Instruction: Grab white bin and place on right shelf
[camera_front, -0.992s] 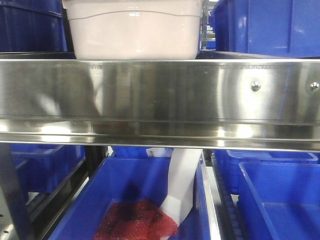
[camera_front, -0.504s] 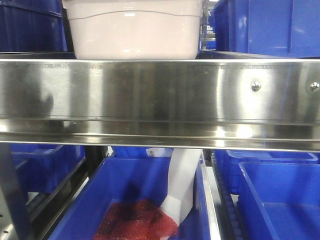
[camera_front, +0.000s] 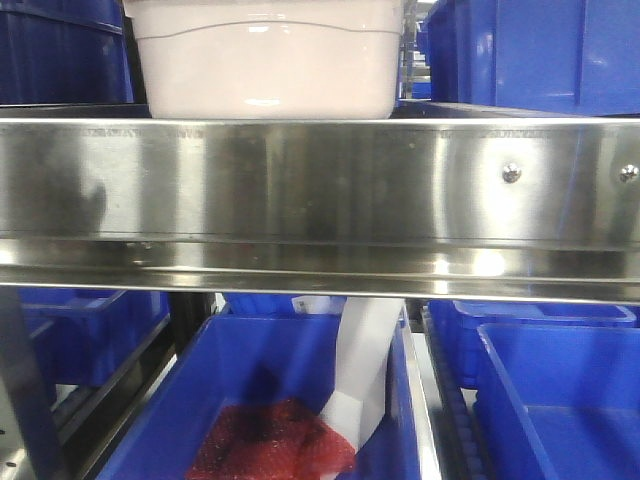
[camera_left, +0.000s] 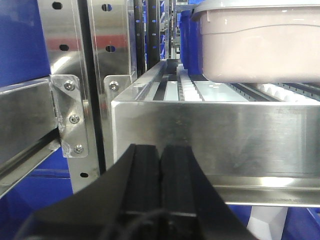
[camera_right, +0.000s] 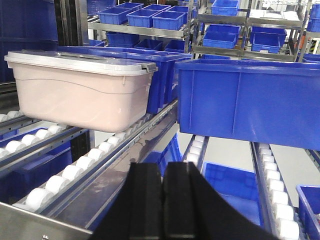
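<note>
The white bin (camera_front: 265, 60) is a pale pinkish tote that rests on the right shelf, just behind its shiny steel front rail (camera_front: 320, 190). In the left wrist view the bin (camera_left: 260, 45) stands up and to the right, behind the rail (camera_left: 215, 135). My left gripper (camera_left: 160, 150) is shut and empty, low in front of that rail. In the right wrist view the lidded bin (camera_right: 80, 95) sits on white rollers to the left. My right gripper (camera_right: 162, 167) is shut and empty, above the track and apart from the bin.
A large blue bin (camera_right: 250, 100) sits on the rollers right of the white bin, also seen in the front view (camera_front: 540, 55). Below the rail, a blue bin (camera_front: 240, 360) holds red mesh (camera_front: 270, 445) and white paper (camera_front: 365, 370). Perforated steel posts (camera_left: 75, 75) stand at left.
The pale and dark reflections on the rail's left part have slid left and dimmed. The white bin has not moved.
</note>
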